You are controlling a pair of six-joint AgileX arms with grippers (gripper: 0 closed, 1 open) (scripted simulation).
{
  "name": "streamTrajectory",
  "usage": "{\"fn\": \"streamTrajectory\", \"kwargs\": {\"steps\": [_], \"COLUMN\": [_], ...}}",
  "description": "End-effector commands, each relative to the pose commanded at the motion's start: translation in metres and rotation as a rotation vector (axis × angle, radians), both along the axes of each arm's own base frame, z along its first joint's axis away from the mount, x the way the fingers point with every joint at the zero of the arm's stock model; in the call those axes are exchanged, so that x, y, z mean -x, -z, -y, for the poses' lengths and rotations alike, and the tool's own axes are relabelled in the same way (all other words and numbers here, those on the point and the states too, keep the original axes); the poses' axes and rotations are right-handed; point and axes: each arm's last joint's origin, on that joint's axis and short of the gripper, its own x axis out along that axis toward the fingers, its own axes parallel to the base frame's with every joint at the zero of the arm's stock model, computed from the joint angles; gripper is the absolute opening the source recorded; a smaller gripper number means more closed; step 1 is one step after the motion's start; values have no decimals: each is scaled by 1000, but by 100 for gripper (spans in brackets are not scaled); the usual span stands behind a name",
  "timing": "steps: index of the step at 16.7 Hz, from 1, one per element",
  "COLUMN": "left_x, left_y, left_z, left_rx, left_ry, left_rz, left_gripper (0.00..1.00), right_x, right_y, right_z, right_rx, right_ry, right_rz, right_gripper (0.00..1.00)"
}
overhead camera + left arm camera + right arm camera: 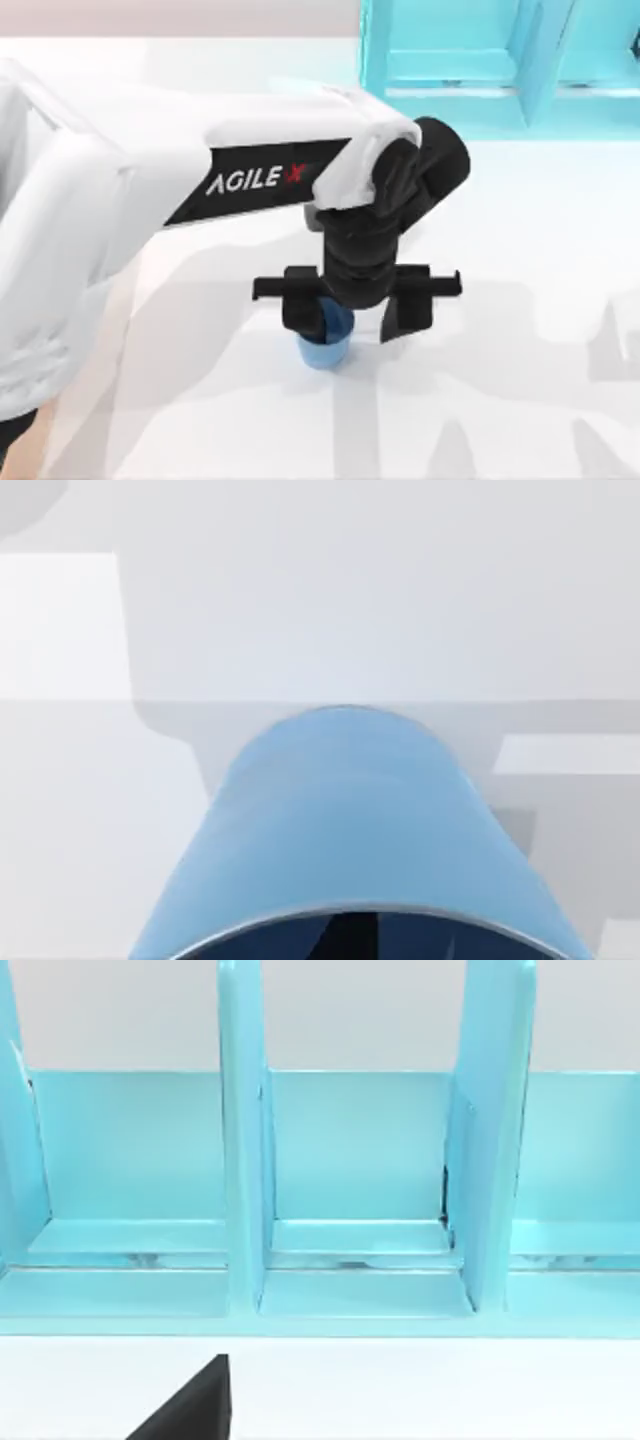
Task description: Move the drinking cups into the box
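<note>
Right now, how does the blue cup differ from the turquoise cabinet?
The blue cup is small, round and mid-blue; the turquoise cabinet is large, flat-panelled and paler. The cup stands mid-table under the left gripper; the cabinet stands at the table's far edge, split by upright dividers. Both are open.
</note>
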Motion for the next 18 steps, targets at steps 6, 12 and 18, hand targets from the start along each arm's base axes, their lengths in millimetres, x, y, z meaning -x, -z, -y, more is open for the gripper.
{"fn": "streamTrajectory", "kwargs": {"steps": [6,12,18], "left_x": [0,0,-7], "left_y": [0,0,-26], "left_z": [0,0,-23], "left_rx": [0,0,4], "left_ry": [0,0,-7], "left_rz": [0,0,5], "left_gripper": [0,0,0], "right_x": [0,0,0], "right_y": [0,0,0], "right_z": [0,0,0], "right_rx": [0,0,0], "right_ry": [0,0,0], "right_rz": [0,0,0], "right_gripper": [100,100,100]}}
